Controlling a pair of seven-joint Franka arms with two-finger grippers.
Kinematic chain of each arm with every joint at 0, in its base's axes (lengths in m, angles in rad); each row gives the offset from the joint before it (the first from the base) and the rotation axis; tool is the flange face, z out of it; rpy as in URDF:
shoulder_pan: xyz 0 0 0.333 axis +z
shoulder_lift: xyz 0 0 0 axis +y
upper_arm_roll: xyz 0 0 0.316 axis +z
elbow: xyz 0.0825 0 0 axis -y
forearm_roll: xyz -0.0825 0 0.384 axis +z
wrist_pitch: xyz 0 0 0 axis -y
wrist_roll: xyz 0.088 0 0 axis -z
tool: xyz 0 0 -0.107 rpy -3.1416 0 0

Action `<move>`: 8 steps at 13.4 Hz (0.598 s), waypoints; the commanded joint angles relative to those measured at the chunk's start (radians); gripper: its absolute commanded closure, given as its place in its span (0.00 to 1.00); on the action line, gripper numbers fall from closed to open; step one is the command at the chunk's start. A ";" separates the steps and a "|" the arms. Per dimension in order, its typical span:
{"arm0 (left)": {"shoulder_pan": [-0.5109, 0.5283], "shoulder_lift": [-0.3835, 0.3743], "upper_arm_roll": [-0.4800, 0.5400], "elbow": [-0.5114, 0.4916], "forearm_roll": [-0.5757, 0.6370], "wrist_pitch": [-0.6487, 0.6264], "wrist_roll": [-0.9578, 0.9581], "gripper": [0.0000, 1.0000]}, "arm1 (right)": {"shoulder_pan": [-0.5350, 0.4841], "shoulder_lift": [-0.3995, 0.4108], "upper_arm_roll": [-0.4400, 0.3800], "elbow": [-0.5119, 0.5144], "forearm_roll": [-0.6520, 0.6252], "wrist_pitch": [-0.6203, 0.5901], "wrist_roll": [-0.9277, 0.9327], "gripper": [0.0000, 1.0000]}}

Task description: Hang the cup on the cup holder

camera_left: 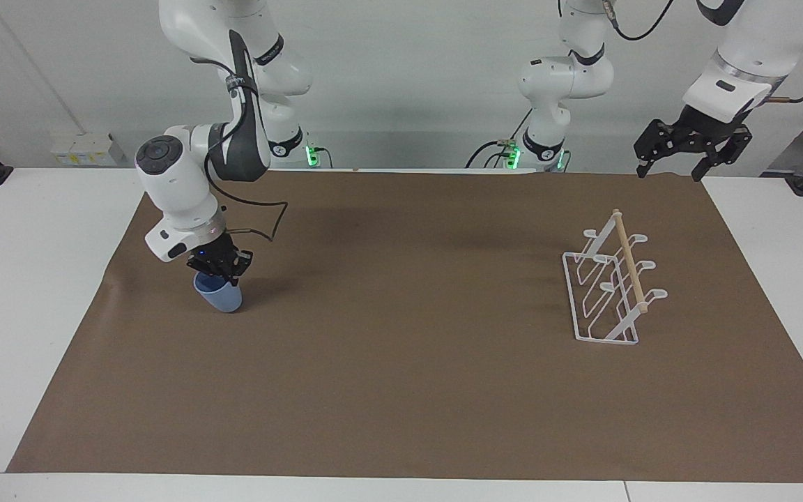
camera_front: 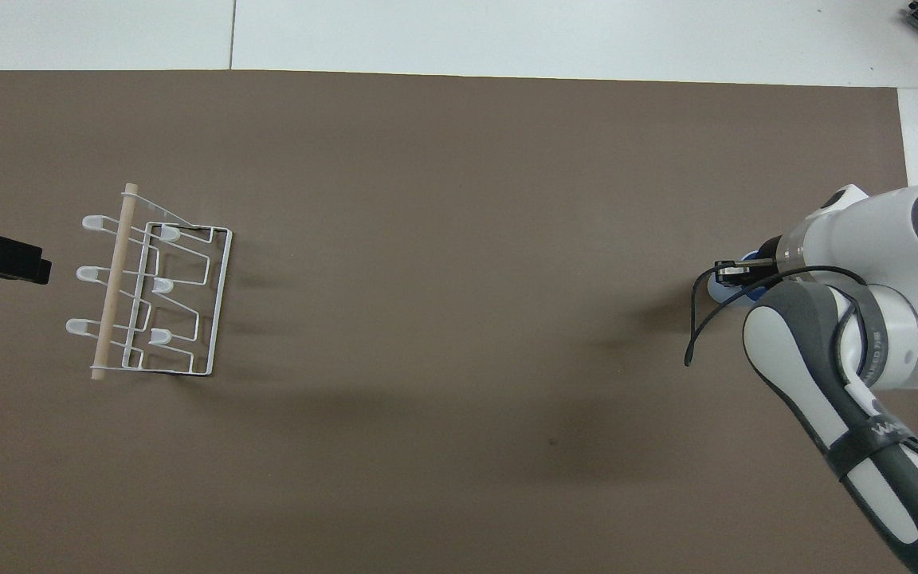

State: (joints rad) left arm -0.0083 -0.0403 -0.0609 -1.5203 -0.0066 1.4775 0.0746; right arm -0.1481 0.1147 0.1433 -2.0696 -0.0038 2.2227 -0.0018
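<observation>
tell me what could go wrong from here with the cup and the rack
1. The right gripper is shut on the cup at its rim only, and the cup still stands upright on the mat; it might slip or swing during the carry.
2. The cup holder stands at the left arm's end of the brown mat, a long carry.
3. The rack is light wire; a misaligned cup could push it.

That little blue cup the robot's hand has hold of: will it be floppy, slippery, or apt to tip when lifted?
The cup probably stays stiff: its wall keeps its shape where the right hand is shut on its rim. It still stands upright on the mat, but it may swing or slip, being pinched at one spot. Its smooth tapered sides suggest that it is light and would tip or roll easily on the brown mat.
</observation>
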 commanded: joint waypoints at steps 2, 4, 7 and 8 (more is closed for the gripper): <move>-0.006 -0.024 0.003 -0.024 0.005 -0.006 -0.002 0.00 | -0.010 -0.006 0.004 0.023 0.008 -0.038 -0.020 1.00; -0.006 -0.024 0.003 -0.026 -0.006 -0.010 -0.059 0.00 | -0.024 -0.001 0.005 0.101 0.008 -0.133 -0.021 1.00; -0.009 -0.024 0.001 -0.023 -0.012 -0.019 -0.084 0.00 | -0.036 -0.003 0.004 0.207 0.007 -0.260 -0.023 1.00; -0.009 -0.024 -0.003 -0.024 -0.012 -0.020 -0.082 0.00 | -0.036 -0.007 0.004 0.229 0.005 -0.290 -0.024 1.00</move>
State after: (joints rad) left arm -0.0088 -0.0405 -0.0646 -1.5211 -0.0122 1.4700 0.0101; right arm -0.1706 0.1093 0.1415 -1.8943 -0.0038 1.9937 -0.0018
